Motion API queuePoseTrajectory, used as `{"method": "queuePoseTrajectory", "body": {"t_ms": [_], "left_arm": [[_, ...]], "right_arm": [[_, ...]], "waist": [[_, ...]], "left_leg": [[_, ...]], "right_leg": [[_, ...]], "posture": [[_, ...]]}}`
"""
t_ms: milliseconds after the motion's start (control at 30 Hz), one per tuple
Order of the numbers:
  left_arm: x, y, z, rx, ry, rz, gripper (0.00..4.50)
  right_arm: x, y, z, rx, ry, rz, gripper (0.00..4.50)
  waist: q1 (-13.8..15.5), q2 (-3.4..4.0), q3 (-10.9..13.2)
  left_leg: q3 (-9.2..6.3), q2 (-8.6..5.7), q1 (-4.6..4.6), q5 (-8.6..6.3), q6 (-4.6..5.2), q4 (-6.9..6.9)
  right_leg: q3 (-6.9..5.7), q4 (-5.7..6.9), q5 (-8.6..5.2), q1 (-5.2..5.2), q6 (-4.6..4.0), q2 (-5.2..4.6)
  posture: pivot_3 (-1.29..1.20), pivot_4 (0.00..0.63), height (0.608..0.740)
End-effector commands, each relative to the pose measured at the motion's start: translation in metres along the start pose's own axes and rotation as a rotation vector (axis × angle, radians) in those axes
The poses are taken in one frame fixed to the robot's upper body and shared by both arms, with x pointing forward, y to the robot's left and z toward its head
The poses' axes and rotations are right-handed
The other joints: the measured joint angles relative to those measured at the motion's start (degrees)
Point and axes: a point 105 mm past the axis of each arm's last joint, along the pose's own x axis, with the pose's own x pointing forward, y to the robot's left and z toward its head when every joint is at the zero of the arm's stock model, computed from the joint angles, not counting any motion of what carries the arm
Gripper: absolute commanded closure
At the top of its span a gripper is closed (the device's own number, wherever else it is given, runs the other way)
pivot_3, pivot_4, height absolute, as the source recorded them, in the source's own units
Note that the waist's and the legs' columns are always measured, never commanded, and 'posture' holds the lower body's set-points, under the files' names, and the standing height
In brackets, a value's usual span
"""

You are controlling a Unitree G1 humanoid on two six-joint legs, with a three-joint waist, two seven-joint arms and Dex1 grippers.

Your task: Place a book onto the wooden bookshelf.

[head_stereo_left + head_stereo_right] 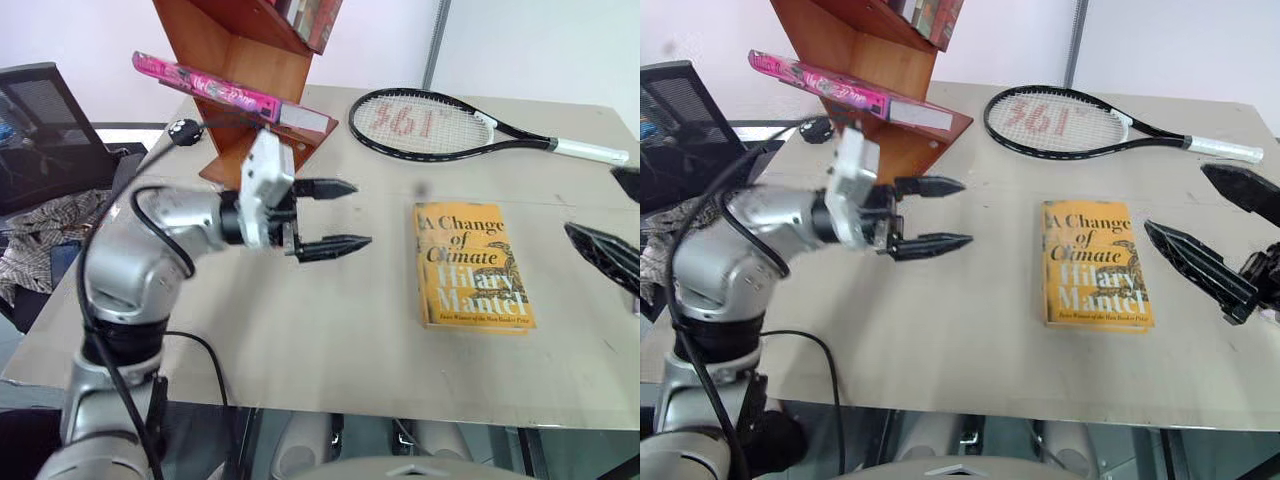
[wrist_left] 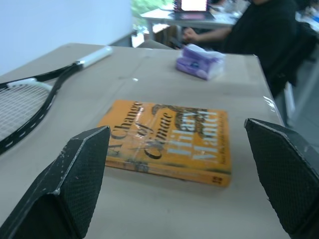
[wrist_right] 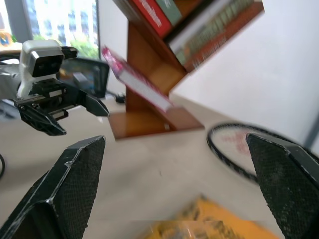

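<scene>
**A:** Start at the far left. What's there?

**B:** A black mesh-backed chair (image 1: 45, 125) beside the pale beige bench (image 1: 300, 330). Next comes the reddish-brown wooden bookshelf of slanted zigzag boards (image 1: 245, 60), standing on the bench's far left corner. The bright pink paperback book (image 1: 215, 90) lies on its lowest slanted board, its upper end sticking out past the shelf's edge and its lower end down near the shelf's base. More books sit on the higher boards.

**A:** And the left gripper?

**B:** The left gripper (image 1: 333, 215) hovers above the bench just in front of the shelf, pointing across towards the middle. Its two black fingers (image 1: 335, 244) are spread wide apart with nothing between them, clear of the pink book.

**A:** What lies in the middle?

**B:** A yellow-orange paperback with "A Change of Climate" printed on the cover (image 1: 472, 265), flat on the bench, well apart from the shelf. Beyond it, towards the far edge, a black-framed tennis racket with a white grip (image 1: 450, 125) lies flat, its head towards the shelf and its handle running off to the right.

**A:** And the right side?

**B:** The right gripper (image 1: 1215, 235) hangs over the bench to the right of the yellow book, its fingers also gaping wide and empty. In the left wrist view, a small purple packet (image 2: 200, 61) rests farther along the bench, and a person in dark clothing (image 2: 269, 35) sits beyond the bench's end.
</scene>
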Motion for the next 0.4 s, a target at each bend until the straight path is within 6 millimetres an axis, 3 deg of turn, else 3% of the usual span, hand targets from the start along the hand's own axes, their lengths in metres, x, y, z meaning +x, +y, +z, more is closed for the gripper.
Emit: {"method": "queuePoseTrajectory", "body": {"t_ms": [33, 233, 400], "left_arm": [[-0.008, -0.008, -0.036, -0.021, 0.062, 0.031, 0.05], [-0.045, -0.015, -0.084, -0.136, 0.146, 0.112, 0.05], [-0.072, -0.022, -0.1, -0.178, 0.239, 0.118, 0.05]], "right_arm": [[-0.031, -0.014, -0.037, 0.005, 0.229, -0.14, 0.0], [-0.09, -0.03, -0.079, 0.006, 0.552, -0.315, 0.0], [-0.09, -0.032, -0.09, 0.007, 0.583, -0.317, 0.0]], "waist": [[0.2, 0.03, -0.01], [0.67, 0.32, -0.13], [0.35, 0.5, -0.16]], "left_leg": [[0.0, 0.01, -0.02, 0.0, -0.01, -0.03], [0.03, 0.02, -0.06, -0.26, -0.21, -0.11], [0.06, 0.03, -0.03, -0.29, -0.26, -0.37]], "right_leg": [[-0.01, -0.01, 0.0, -0.02, 0.0, 0.0], [0.01, -0.07, -0.16, -0.29, 0.2, -0.17], [-0.04, -0.11, -0.16, -0.42, 0.21, -0.32]], "posture": [[0.0, 0.15, 0.717], [0.0, 0.15, 0.717], [0.0, 0.15, 0.717]]}}
